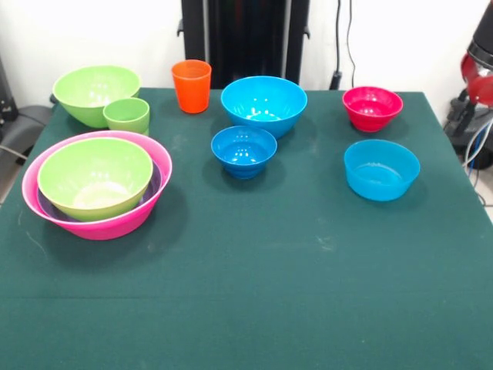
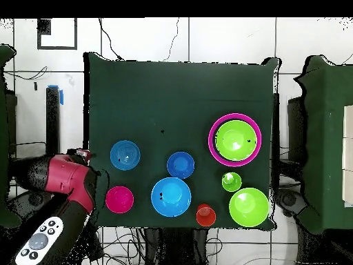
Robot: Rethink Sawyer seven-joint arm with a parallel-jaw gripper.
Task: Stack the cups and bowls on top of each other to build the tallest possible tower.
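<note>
A pink bowl at the front view's left holds a purple bowl and, inside that, a lime green bowl; this stack also shows in the overhead view. Standing apart on the table are a second lime green bowl, the light green cup, the orange cup, a large blue bowl, a small blue bowl, a shallow blue bowl and the red bowl. My arm is drawn back off the table beside the red bowl. My gripper is small and unclear.
The table has a dark green cloth. The robot's black pedestal stands behind the orange cup. Part of the red arm shows at the front view's right edge.
</note>
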